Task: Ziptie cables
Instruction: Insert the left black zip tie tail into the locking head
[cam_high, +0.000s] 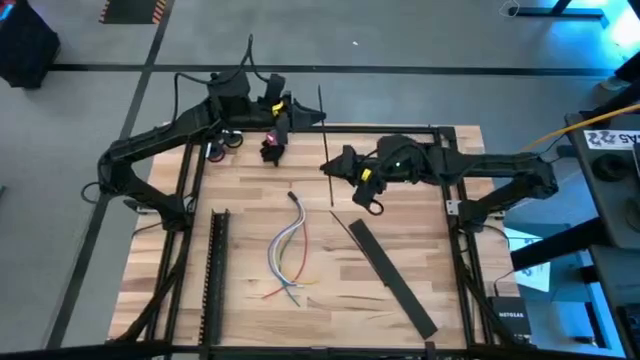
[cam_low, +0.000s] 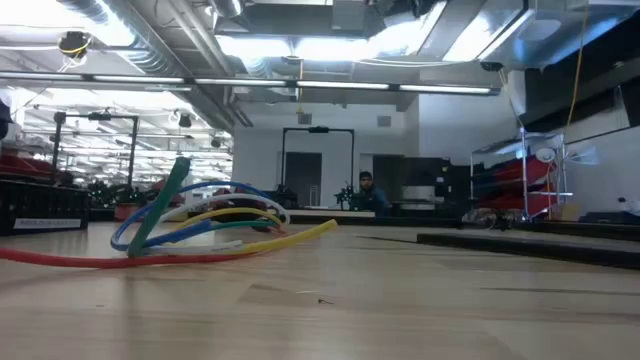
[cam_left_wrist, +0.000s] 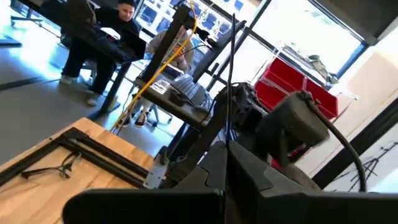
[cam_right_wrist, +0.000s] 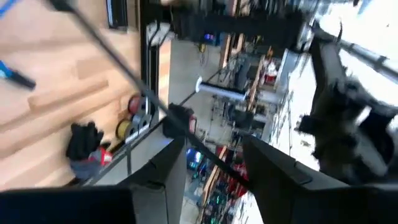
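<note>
Cables (cam_high: 289, 247) lengthwise front-to-back, fanned ends frontward

Thin curved loose wires (cam_high: 290, 250) in white, grey, blue and red lie on the light-brown striped wooden tabletop (cam_high: 400, 200), beside a long flat black bar (cam_high: 392, 278).

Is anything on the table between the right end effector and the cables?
Nothing visible. The right end effector, open and empty, hovers above bare wood; the cables lie clear, the black bar off to one side.

High cam straight down; low cam table-level; both share cables (cam_high: 288, 250).
</note>
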